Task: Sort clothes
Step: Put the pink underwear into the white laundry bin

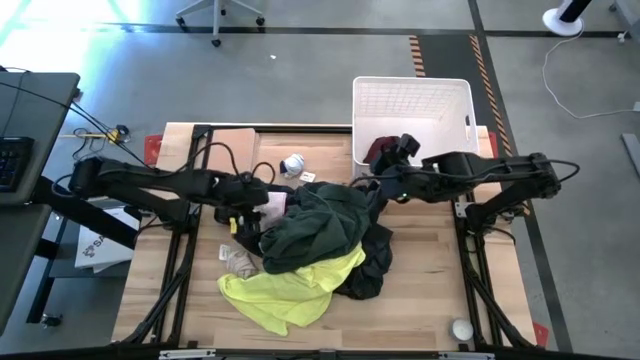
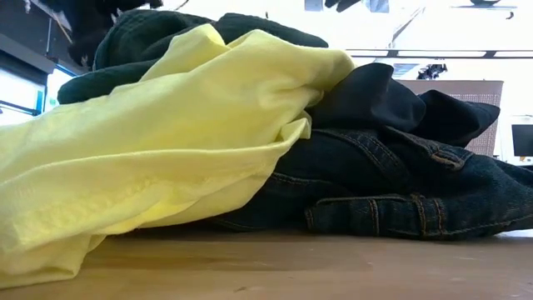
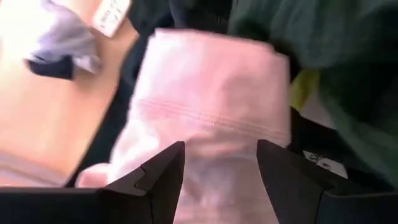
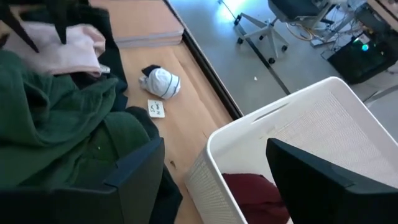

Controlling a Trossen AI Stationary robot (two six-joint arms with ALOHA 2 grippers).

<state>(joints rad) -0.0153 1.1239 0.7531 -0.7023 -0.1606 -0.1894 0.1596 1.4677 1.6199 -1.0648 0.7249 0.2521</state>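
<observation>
The clothes lie in a pile mid-table: a dark green garment [image 1: 315,225] on top, a neon yellow one [image 1: 290,290] at the near side, and dark denim [image 1: 372,265] on the right. The denim also shows in the low view [image 2: 400,192]. A pale pink garment [image 3: 205,93] lies at the pile's left edge. My left gripper [image 3: 221,152] is open over it, one finger on each side. A maroon garment [image 4: 255,193] lies in the white basket [image 4: 323,124]. My right gripper [image 4: 214,146] is open and empty between the pile and the basket. My left gripper comes at the pale pink garment's hemmed fold [image 3: 211,121] with open fingers, and the cloth lies between them. I cannot tell whether the fingers touch it. The garment rests on the pile.
A small white-grey ball [image 4: 160,83] and a paper tag [image 4: 155,109] lie on the wood behind the pile. A beige cloth [image 1: 238,262] lies left of the yellow garment. A small white ball [image 1: 461,328] sits at the near right corner. The basket [image 1: 410,95] stands at the far right.
</observation>
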